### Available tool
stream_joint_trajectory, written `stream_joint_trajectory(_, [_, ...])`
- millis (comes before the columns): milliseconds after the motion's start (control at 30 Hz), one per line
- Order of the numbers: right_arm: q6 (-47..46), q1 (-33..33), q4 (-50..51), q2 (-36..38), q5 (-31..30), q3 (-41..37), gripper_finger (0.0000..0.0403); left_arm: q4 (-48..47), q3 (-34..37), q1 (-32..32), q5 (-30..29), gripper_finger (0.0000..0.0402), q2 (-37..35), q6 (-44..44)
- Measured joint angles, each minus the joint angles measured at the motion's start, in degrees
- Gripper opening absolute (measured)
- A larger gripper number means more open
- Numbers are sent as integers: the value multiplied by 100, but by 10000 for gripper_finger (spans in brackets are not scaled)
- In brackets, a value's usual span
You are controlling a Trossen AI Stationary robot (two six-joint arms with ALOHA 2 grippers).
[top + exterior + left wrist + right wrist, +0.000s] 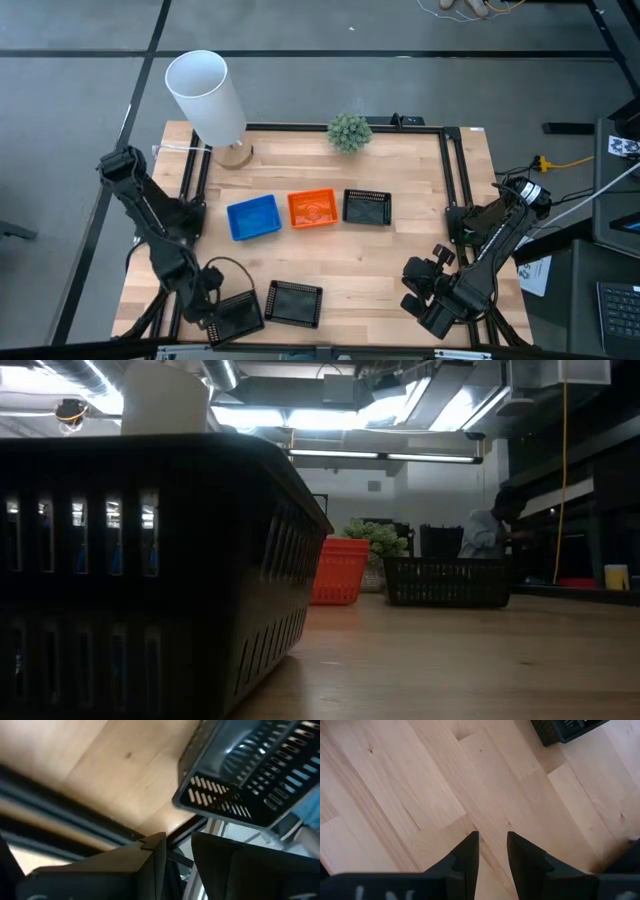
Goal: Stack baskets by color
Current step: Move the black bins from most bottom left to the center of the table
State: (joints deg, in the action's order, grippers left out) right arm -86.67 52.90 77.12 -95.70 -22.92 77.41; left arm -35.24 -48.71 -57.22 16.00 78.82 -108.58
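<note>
A blue basket (253, 217), an orange basket (312, 208) and a black basket (366, 207) stand in a row at the table's middle. Two more black baskets rest flat near the front edge: one (294, 302) left of centre, the other (233, 316) at the front left corner. My left gripper (207, 303) hovers just left of that corner basket (250, 770). Its fingers stand slightly apart with nothing between them (177, 837), short of the basket's wall. My right gripper (420, 287) hangs open over bare wood (492, 835) at the front right.
A tall white cylinder (207, 92) on a wooden base and a small green plant (349, 131) stand at the far edge. A black frame rail (450, 180) borders the table. Bare wood lies between the row and the front baskets. A person (490, 530) sits in the room behind.
</note>
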Motion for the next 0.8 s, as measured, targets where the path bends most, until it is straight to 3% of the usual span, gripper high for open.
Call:
stream_joint_trajectory(267, [26, 64, 2, -2, -9, 0, 100, 937, -9, -505, 123, 8, 242, -932])
stream_joint_trajectory(800, [6, 129, -48, 0, -59, 0, 100, 897, -7, -225, 749, 0, 996, -212])
